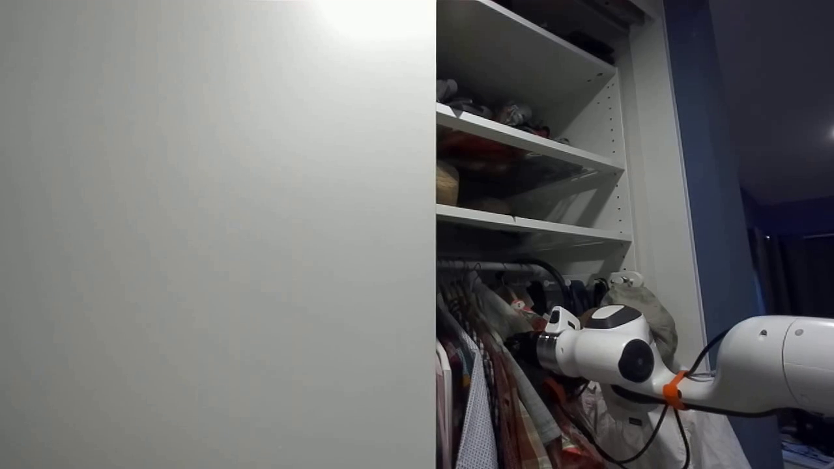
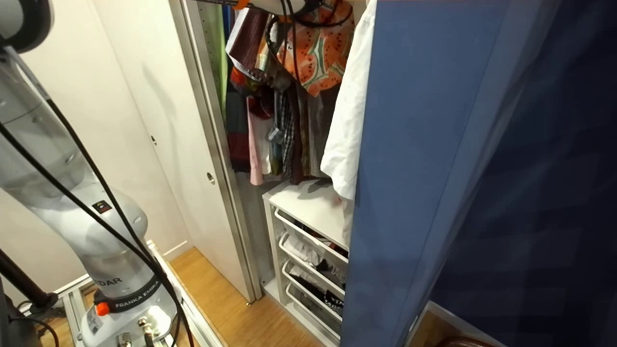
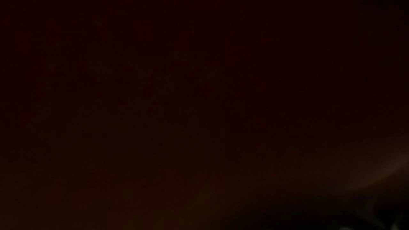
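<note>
The jaws of the black gripper [image 1: 523, 345] are pressed together; whether anything is pinched between them cannot be told, since the fingertips are hidden among the hanging clothes [image 1: 479, 397]. These are hung from a rail [image 1: 502, 266] below a white shelf [image 1: 567, 229], with a grey garment [image 1: 498, 306] just beside the gripper. The wrist view is left nearly black, tinted dim red.

Clothes [image 1: 505, 384] hang below shelves [image 1: 554, 227] (drawers [image 2: 311, 237] sit beneath).
</note>
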`<move>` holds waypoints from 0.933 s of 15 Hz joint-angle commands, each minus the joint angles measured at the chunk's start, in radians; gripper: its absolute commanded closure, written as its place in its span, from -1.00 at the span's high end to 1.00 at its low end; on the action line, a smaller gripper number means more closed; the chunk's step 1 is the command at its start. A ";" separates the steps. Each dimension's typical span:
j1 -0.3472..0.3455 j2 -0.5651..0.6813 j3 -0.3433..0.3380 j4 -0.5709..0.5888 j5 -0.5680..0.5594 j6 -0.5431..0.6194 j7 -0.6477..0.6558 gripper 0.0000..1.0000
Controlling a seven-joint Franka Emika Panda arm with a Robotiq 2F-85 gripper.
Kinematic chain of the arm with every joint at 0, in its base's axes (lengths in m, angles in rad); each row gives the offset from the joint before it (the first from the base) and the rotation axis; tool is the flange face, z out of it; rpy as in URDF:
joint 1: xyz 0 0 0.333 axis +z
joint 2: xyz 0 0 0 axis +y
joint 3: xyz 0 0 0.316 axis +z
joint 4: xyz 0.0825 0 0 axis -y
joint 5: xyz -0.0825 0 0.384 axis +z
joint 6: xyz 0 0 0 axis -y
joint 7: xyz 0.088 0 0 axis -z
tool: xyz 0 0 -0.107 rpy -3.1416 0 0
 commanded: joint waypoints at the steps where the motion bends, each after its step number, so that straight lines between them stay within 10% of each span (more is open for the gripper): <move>1: 0.015 0.047 -0.014 0.140 0.031 -0.009 0.006 -0.92; 14: 0.129 0.023 0.025 -0.044 -0.216 -0.402 0.166 -0.92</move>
